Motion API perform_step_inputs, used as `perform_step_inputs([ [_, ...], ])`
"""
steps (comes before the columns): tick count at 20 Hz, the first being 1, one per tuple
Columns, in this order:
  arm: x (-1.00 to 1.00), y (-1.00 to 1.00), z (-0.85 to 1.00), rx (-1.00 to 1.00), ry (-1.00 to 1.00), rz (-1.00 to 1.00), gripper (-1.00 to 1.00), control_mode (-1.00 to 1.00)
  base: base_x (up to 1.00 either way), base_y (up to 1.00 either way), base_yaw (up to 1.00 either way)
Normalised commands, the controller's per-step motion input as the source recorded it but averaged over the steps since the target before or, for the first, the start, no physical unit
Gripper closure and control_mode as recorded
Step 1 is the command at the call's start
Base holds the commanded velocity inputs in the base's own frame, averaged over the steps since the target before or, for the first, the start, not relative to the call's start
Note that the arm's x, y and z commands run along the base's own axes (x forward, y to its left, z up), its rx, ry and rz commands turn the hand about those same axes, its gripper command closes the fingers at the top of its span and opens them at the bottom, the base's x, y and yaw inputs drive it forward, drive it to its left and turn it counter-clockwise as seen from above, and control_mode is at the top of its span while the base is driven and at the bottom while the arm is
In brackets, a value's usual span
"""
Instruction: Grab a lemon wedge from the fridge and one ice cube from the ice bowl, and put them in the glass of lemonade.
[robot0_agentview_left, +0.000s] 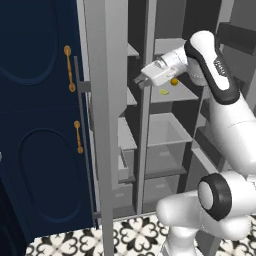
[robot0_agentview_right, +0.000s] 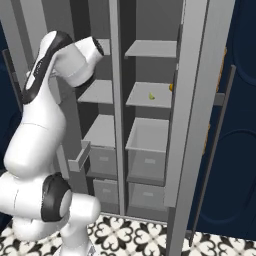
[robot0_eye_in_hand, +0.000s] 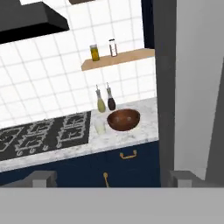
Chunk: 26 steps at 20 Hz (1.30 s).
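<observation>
The fridge (robot0_agentview_left: 107, 125) stands open, its grey shelves bare apart from two small things. On a middle shelf lies the lemon wedge (robot0_agentview_left: 163, 92) (robot0_agentview_right: 152, 96), a tiny pale yellow crescent, with a small round orange fruit (robot0_agentview_left: 174, 81) just behind it. My gripper (robot0_agentview_left: 141, 80) (robot0_eye_in_hand: 113, 179) hovers in front of that shelf, left of and slightly above the wedge, open and holding nothing. It faces away from the shelves. The hand view looks across at a counter where the dark wooden ice bowl (robot0_eye_in_hand: 124, 120) sits beside the glass of lemonade (robot0_eye_in_hand: 100, 127).
The open fridge door (robot0_eye_in_hand: 192, 87) stands close on the right of the hand view. Two oil bottles (robot0_eye_in_hand: 105, 101) stand behind the bowl, a stove (robot0_eye_in_hand: 39, 135) to its left, a wooden shelf (robot0_eye_in_hand: 127, 58) above. Navy cabinets (robot0_agentview_left: 35, 125) flank the fridge. Lower fridge drawers (robot0_agentview_right: 147, 150) are shut, except one on the left that is partly out.
</observation>
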Motion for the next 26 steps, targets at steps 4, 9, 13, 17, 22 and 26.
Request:
perform_step_inputs([
  [4, -0.71, -0.21, 0.0, -0.01, 0.12, -0.44, -1.0, -1.0, 0.0, 0.0, 0.0],
  [9, -0.68, -0.24, -0.06, -0.08, 0.18, -0.41, -1.0, -1.0, 0.0, 0.0, 0.0],
  [13, -0.74, -0.35, -0.01, -0.06, 0.18, -0.32, -1.0, -1.0, 0.0, 0.0, 0.0],
  [17, -0.54, -0.33, -0.16, -0.16, 0.22, -0.37, -1.0, -1.0, 0.0, 0.0, 0.0],
  [22, -0.15, -0.37, -0.04, -0.23, 0.42, -0.41, -1.0, -1.0, 0.0, 0.0, 0.0],
  [26, -0.36, -0.47, -0.09, -0.16, 0.3, -0.39, -1.0, -1.0, 0.0, 0.0, 0.0],
])
